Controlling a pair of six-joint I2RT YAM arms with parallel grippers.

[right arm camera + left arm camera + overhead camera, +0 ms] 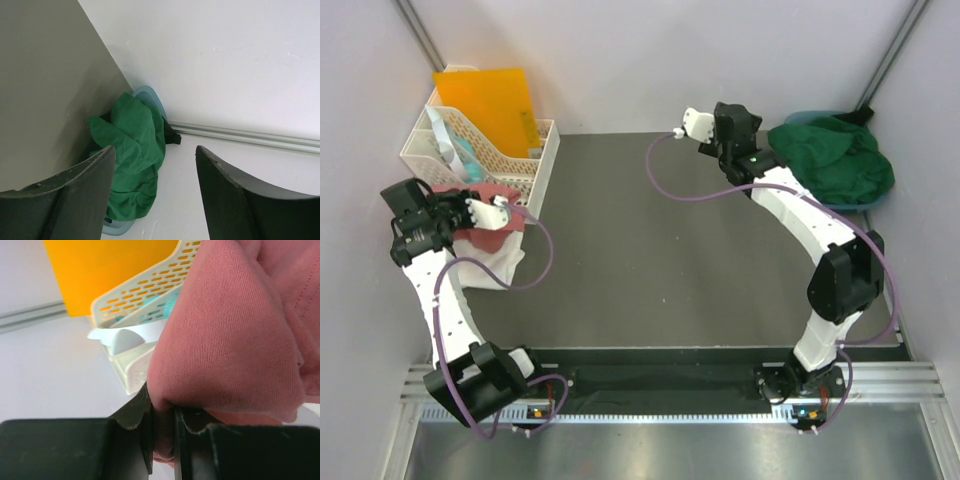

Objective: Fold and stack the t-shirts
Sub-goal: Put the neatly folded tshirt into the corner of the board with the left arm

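While left fingers (177, 445) pinch pink t-shirt (230, 340), basket (150, 290) beside

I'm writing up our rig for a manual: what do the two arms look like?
Both the left arm and right arm have white links, black joint housings and a purple cable looping alongside. The fingers are dark, curved and tapered.

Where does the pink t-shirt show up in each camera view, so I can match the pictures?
Top external: the pink t-shirt is at the left side, just in front of the white basket, pinched by the left fingers.
Left wrist: it fills the right half, clamped between the fingers.
Right wrist: not in it.
Shared landmark: the white basket with the orange folder, seen in the top and left wrist views.
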